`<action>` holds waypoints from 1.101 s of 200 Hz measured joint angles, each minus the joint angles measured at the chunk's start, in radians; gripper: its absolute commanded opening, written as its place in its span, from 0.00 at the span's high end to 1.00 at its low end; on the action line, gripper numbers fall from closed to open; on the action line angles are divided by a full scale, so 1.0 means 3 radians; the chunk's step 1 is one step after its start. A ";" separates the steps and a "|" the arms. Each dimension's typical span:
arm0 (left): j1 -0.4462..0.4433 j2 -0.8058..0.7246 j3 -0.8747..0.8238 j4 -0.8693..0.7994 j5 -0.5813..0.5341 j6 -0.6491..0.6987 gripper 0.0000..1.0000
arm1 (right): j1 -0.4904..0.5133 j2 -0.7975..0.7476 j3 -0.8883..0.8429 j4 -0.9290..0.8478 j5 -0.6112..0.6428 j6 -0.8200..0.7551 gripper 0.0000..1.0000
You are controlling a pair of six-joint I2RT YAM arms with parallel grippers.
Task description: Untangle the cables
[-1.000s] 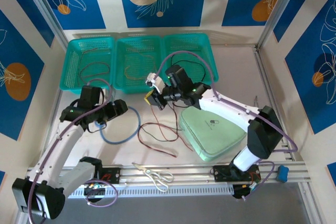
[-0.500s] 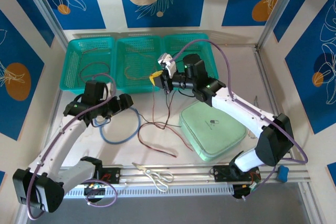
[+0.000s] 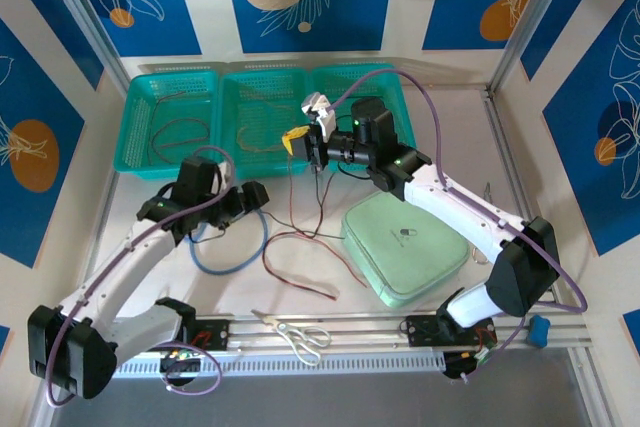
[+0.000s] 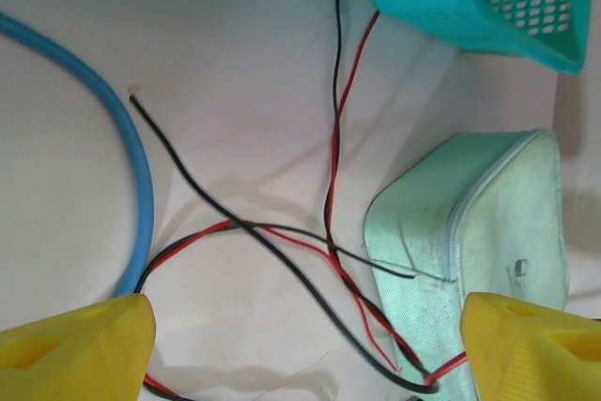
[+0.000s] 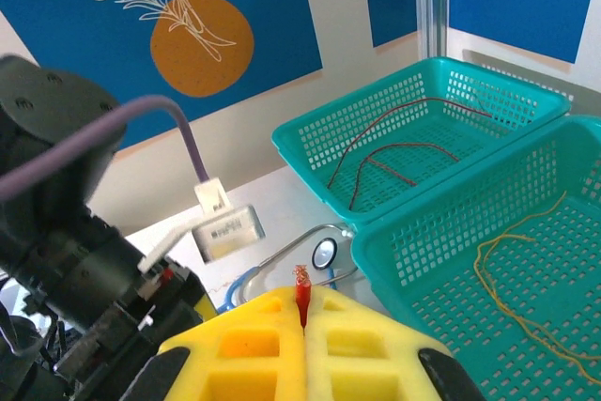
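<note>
Near bench edge: scissors on rail, out of play. Mid-bench: cables, red and black, crossed beside green case. Left gripper spread wide above crossing, holding nothing; likely ready to pin slack. Right gripper clenched on red cable tip, raised to draw strand free. Far edge: baskets crowd your lift; blue tube limits room leftward.

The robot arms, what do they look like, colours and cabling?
Both the left arm and right arm have white links, black joint housings and a purple cable running alongside. The left gripper and right gripper carry blocky yellow fingers, the right pair with moulded recesses.
</note>
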 measured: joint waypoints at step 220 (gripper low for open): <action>-0.0451 0.0270 -0.0058 0.1034 -0.0306 -0.0696 1.00 | -0.0139 -0.0390 -0.0134 0.0022 0.0067 0.0038 1.00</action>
